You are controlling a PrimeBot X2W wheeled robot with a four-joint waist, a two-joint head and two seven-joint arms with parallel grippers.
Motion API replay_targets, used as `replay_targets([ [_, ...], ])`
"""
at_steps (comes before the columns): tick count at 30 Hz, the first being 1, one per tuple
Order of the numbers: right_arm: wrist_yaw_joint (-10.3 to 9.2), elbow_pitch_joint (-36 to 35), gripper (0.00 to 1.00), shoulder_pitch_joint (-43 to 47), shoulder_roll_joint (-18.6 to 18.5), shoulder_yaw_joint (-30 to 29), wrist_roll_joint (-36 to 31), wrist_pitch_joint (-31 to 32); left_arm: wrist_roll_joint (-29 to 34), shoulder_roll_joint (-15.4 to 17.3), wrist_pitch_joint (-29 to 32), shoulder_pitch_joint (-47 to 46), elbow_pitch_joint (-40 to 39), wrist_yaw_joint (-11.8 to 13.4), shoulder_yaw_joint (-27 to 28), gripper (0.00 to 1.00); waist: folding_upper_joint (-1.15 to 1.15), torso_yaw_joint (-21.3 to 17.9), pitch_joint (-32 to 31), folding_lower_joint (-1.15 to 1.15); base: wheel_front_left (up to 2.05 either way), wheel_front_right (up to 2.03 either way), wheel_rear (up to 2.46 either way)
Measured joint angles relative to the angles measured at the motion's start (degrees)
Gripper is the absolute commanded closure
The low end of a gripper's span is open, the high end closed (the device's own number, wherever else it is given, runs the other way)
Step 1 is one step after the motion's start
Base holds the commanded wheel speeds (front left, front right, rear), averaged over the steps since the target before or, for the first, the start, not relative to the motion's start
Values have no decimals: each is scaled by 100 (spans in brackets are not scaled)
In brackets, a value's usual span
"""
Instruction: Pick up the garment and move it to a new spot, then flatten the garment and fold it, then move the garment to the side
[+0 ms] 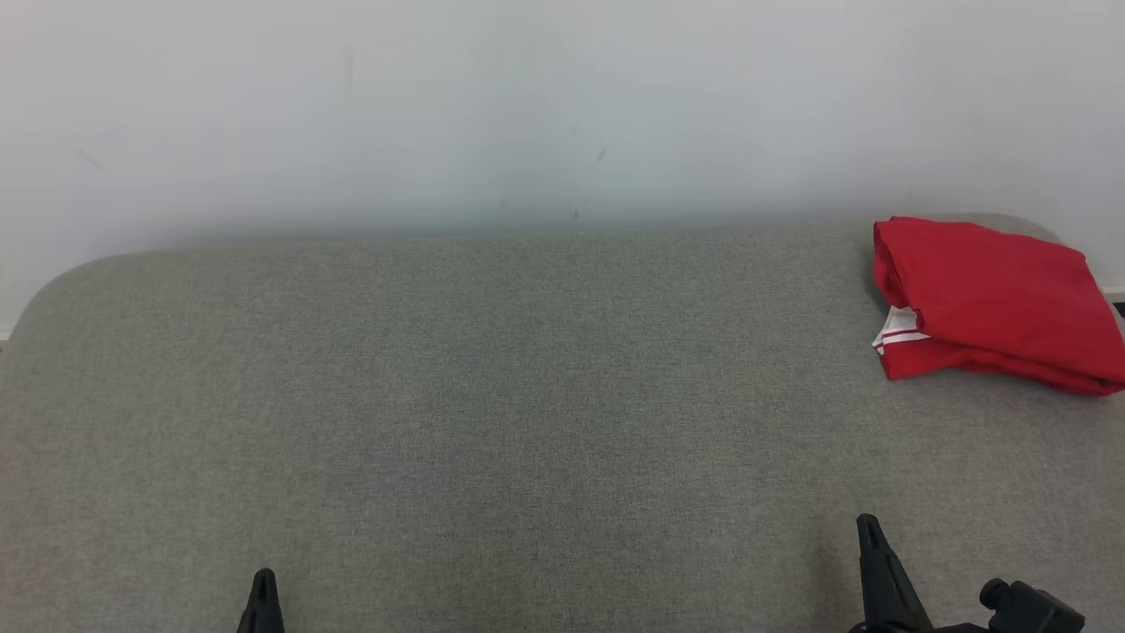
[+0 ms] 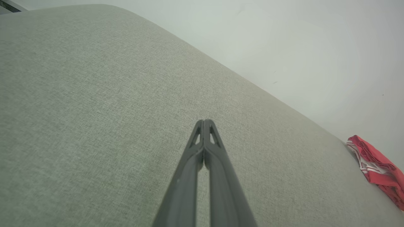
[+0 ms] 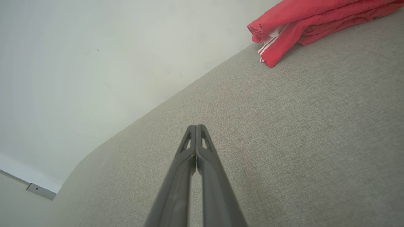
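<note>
You see the garment (image 1: 993, 299), red with white-striped trim peeking from its near-left edge, folded into a compact stack at the far right corner of the grey fabric surface (image 1: 527, 396), close to the pale wall (image 1: 527, 105). Its right end is cut off by the head view's border, and you cannot tell what kind of garment it is. Your left gripper (image 2: 204, 121) and right gripper (image 3: 196, 126) both have fingers pressed tip to tip, holding nothing, well apart from the garment.

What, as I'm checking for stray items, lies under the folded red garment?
The grey surface carries the red garment; white striped trim peeks from its folds. Anything beneath it is covered.
</note>
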Motion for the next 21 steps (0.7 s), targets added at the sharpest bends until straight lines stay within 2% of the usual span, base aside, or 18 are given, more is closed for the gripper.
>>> replay_targets([
  [21,0,40,100,-275,-36,-100,1737,400,-1706,1,441,-286,22,-144,126,100,0,-9,14,0,0,0,0],
])
